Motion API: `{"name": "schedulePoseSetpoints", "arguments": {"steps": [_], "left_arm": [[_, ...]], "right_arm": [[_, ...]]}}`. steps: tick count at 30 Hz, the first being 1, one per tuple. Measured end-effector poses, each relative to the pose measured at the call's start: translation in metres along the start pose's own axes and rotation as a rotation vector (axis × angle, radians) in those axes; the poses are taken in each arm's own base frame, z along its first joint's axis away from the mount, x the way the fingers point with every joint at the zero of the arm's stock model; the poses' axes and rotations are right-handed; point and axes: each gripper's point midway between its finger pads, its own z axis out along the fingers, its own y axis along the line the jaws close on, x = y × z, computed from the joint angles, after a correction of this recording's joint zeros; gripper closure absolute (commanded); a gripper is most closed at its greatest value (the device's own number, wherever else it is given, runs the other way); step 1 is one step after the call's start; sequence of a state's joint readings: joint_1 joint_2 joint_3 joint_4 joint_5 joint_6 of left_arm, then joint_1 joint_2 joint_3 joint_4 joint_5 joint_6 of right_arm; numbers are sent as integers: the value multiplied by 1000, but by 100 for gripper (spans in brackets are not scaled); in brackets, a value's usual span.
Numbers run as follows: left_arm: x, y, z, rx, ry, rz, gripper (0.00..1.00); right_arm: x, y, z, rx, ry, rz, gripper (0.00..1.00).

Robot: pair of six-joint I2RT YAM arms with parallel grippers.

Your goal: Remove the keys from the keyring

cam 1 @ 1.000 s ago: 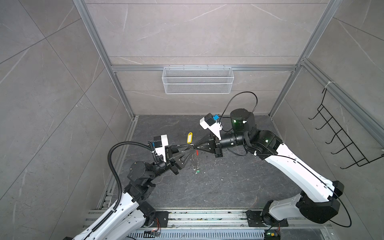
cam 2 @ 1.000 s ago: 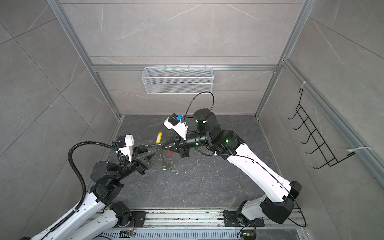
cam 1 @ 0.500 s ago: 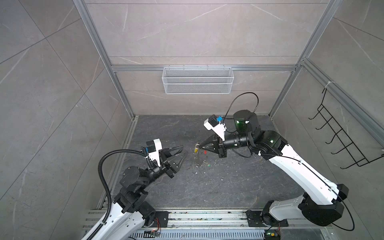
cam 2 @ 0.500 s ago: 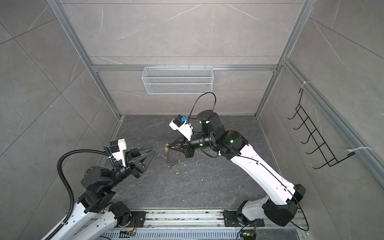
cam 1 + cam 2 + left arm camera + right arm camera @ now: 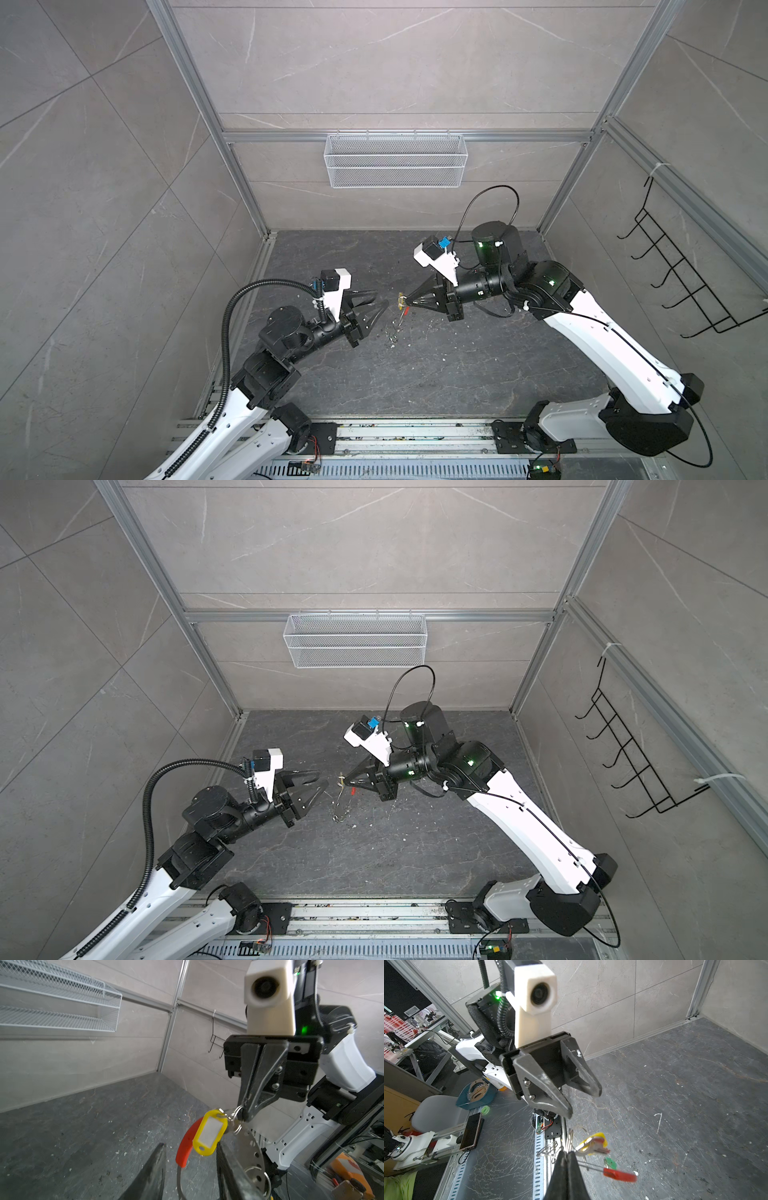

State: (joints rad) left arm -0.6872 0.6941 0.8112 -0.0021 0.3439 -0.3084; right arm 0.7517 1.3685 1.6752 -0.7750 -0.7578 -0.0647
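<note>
My right gripper [image 5: 405, 300] [image 5: 345, 780] is shut on the thin wire of the keyring [image 5: 591, 1165], holding it above the dark floor. The ring's red sleeve [image 5: 619, 1174] [image 5: 188, 1142] hangs below the tips. A silver key [image 5: 593, 1148] with a yellow tag [image 5: 209, 1132] and a green tag [image 5: 610, 1162] dangle from the ring. My left gripper [image 5: 381, 299] [image 5: 324, 781] stands open a short way left of the ring, touching nothing. In the left wrist view the sleeve and yellow tag show just beyond its fingers [image 5: 153, 1172].
A white wire basket [image 5: 395, 166] hangs on the back wall. A black hook rack [image 5: 685, 282] is on the right wall. Both arm bases sit on the front rail [image 5: 395, 432]. White grit specks dot the floor [image 5: 436, 365].
The left gripper has let go, opened and moved a little to the right. The right gripper has pulled slightly right with the keyring, which now hangs from it alone.
</note>
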Motion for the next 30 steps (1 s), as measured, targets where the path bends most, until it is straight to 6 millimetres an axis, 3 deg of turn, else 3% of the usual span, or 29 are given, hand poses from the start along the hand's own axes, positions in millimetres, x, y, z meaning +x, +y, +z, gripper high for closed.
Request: {"name": "schedulePoseSetpoints", "arguments": {"steps": [8,30], "left_arm": [[11,4,16,15,75,-6,55],[13,-21,17,145,85,3,53]], "right_arm": [[-1,3,-1,-18,-3,-1,100],[-5,6,-1,-35,-20,-2,100]]}}
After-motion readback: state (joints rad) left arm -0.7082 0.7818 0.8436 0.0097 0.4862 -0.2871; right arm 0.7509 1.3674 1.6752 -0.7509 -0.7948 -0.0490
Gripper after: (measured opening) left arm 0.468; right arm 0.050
